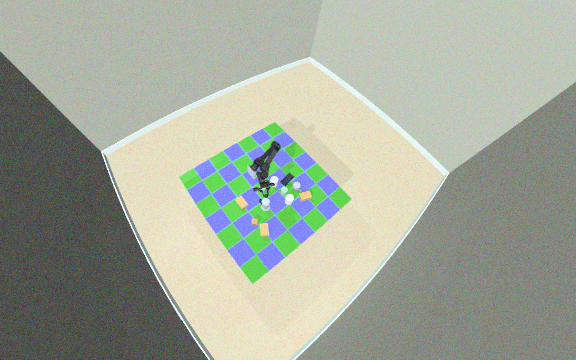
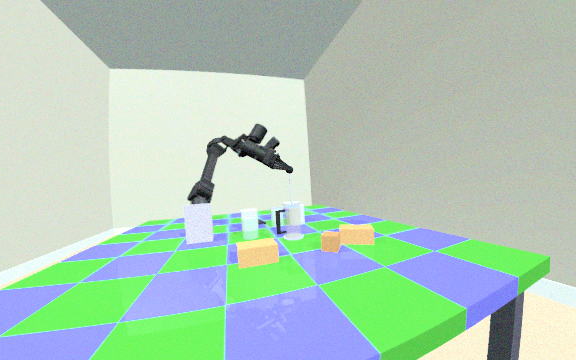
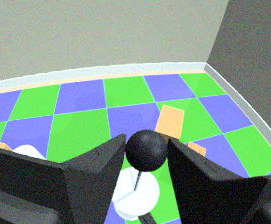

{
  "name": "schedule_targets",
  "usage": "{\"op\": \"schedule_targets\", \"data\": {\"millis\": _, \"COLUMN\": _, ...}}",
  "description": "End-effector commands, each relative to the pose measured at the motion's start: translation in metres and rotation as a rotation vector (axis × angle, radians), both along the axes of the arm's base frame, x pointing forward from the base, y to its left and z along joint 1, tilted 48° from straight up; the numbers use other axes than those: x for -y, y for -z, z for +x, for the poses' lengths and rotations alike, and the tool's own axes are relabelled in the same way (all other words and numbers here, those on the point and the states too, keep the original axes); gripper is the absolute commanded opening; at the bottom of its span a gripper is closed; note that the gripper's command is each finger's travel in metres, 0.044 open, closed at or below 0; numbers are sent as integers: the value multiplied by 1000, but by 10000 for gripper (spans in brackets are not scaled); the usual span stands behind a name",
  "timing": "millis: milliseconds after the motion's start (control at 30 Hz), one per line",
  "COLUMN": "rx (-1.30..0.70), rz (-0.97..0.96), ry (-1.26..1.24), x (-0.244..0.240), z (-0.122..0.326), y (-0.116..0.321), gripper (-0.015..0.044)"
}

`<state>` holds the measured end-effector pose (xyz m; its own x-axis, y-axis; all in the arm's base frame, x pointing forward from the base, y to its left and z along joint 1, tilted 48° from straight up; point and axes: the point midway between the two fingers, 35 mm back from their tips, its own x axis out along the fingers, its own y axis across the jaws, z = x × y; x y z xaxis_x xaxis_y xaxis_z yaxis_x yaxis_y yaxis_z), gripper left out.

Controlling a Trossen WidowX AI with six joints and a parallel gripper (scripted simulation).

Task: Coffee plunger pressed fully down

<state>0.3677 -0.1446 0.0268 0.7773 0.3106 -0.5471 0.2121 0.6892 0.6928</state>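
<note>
Two dark wedge-shaped fingers of our hand (image 3: 146, 152) gripped the round black knob (image 3: 146, 149); the exterior and wrist views showed its thin rod (image 2: 290, 187) above the clear press (image 2: 292, 220).

The table (image 2: 398, 300) is checkered green and violet-blue. The arm (image 2: 208, 170), the plunger knob (image 3: 146, 149) and the press handle (image 2: 279, 222) are black. Four blocks (image 2: 257, 252) are orange; a box (image 2: 198, 223) is pale lavender.

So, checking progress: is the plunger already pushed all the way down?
No, the plunger knob stands high above the press on its raised rod.
</note>
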Motion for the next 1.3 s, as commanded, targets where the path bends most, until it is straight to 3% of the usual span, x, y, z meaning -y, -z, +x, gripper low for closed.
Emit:
{"op": "schedule_targets", "data": {"millis": 0, "rx": -1, "rz": 3, "ry": 3, "x": 0, "z": 0, "y": 0, "gripper": 119}}
{"op": "schedule_targets", "data": {"millis": 1267, "rx": -5, "rz": 1, "ry": 1, "x": -37, "z": 2, "y": 42, "gripper": 119}}
